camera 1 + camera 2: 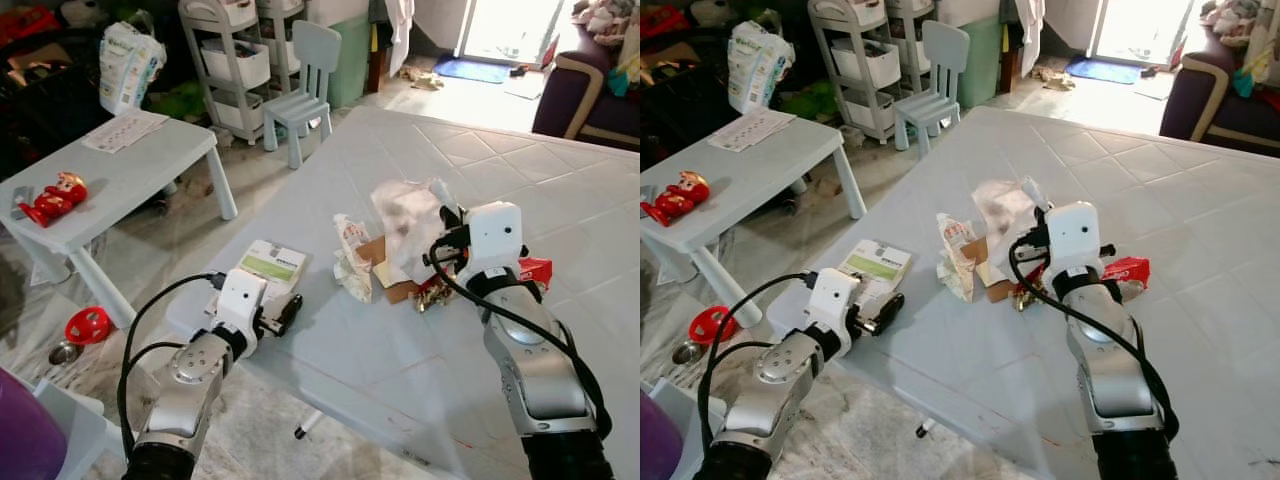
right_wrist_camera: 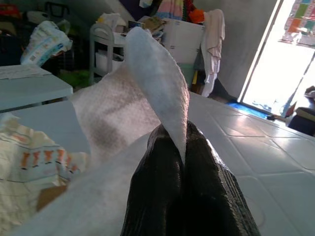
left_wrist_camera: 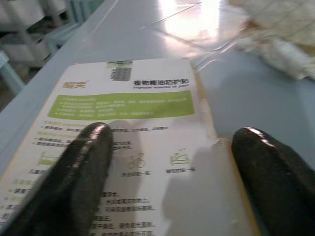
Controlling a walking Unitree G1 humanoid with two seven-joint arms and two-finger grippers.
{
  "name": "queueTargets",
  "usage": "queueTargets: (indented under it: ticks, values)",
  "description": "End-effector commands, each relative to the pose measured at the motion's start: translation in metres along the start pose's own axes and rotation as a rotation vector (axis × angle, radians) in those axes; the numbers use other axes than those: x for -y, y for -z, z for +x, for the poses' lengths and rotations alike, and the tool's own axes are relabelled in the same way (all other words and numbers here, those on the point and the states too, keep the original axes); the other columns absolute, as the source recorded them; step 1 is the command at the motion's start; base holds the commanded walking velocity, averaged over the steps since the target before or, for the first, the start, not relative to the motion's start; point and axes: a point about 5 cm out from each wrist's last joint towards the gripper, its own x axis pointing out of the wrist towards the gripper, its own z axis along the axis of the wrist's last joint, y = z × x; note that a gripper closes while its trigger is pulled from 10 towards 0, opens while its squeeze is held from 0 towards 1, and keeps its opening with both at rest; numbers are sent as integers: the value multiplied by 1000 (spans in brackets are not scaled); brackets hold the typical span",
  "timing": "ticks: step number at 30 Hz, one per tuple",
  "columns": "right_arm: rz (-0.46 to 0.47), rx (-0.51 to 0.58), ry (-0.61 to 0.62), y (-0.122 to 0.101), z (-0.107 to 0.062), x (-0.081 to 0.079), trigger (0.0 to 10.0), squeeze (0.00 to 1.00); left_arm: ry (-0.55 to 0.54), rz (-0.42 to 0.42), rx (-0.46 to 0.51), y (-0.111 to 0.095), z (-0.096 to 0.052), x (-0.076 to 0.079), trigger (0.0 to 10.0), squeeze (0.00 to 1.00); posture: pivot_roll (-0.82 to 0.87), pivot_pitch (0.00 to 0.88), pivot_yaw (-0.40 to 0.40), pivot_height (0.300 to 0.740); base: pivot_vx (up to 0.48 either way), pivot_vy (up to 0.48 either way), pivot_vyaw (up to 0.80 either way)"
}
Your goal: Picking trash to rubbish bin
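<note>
On the tabletop (image 1: 560, 190), right gripper (image 2: 184, 147) fingers are clenched on the tissue (image 1: 405, 215) in the trash pile; it should lift straight up so the tissue doesn't tear. Left gripper (image 3: 170, 162) fingers are spread over the leaflet (image 1: 272, 266).

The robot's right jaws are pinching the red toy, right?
Not quite. In the right wrist view the right gripper has its jaws shut on the white tissue. The red toy lies untouched on the small side table.
</note>
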Motion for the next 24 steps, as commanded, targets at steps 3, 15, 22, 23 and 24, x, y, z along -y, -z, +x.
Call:
queueTargets:
  ticks: [3,15,22,23,24]
  values:
    - [2,24,-6,-4,5,-3,0,0,-16,-26,-12,-1,-3,0,0,0,-31,0,10,740,0,0,0]
    - [2,31,9,-3,6,0,0,0,20,-44,12,-13,5,11,0,0,-41,0,13,740,0,0,0]
    - [3,30,8,-2,5,-2,0,0,24,-53,8,-13,4,13,0,0,-40,0,12,740,0,0,0]
    - [3,30,8,-2,5,-2,0,0,24,-53,8,-13,4,13,0,0,-40,0,12,740,0,0,0]
    - [3,30,8,-2,5,-2,0,0,24,-53,8,-13,4,13,0,0,-40,0,12,740,0,0,0]
